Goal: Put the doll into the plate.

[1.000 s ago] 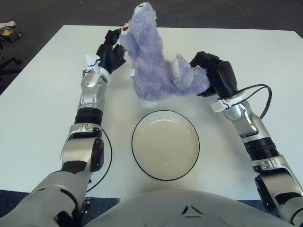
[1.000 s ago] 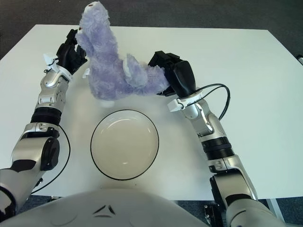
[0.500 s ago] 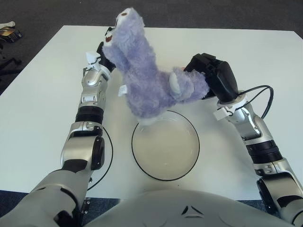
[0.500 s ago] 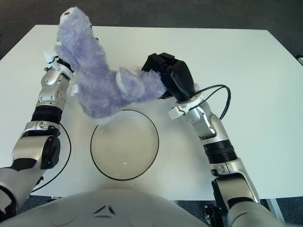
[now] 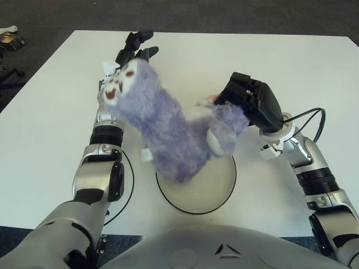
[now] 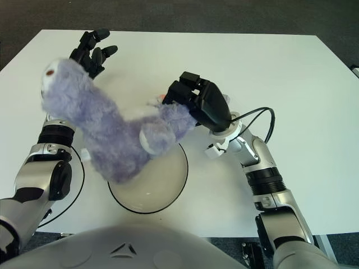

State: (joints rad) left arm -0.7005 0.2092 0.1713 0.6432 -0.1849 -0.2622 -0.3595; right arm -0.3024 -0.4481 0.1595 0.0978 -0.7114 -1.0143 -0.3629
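Doll (image 5: 168, 134) is airborne over the plate (image 5: 227, 188) now. A second ago its base was on the surface (image 5: 50, 129) just behind the plate; half a second ago we had it lifted with its bottom at the far rim. Now its lower end hangs over the near-left part of the bowl, feet tipped out toward our left.

Right hand (image 5: 247, 101) carries the load: fingers curled into the doll's far end by the limb, pinching the plush. It has come nearer and inward over the plate's right side.

Left hand (image 5: 136, 47) has let go. Fingers spread, sitting behind the doll's feet, apart from them as far as we can tell. It was against the feet a second ago, so support there is gone and the doll swings from the right-hand grip alone.

Whether the doll's bottom touches the plate yet, we can't tell; it blocks most of the bowl in both views.

Our read: transport is nearly done, lowering and release remain. The doll is long and floppy and leans left past the rim, so a drop from here could leave the legs draped outside or tip it off the plate. We'd bring the right hand lower and a bit more centred before opening.
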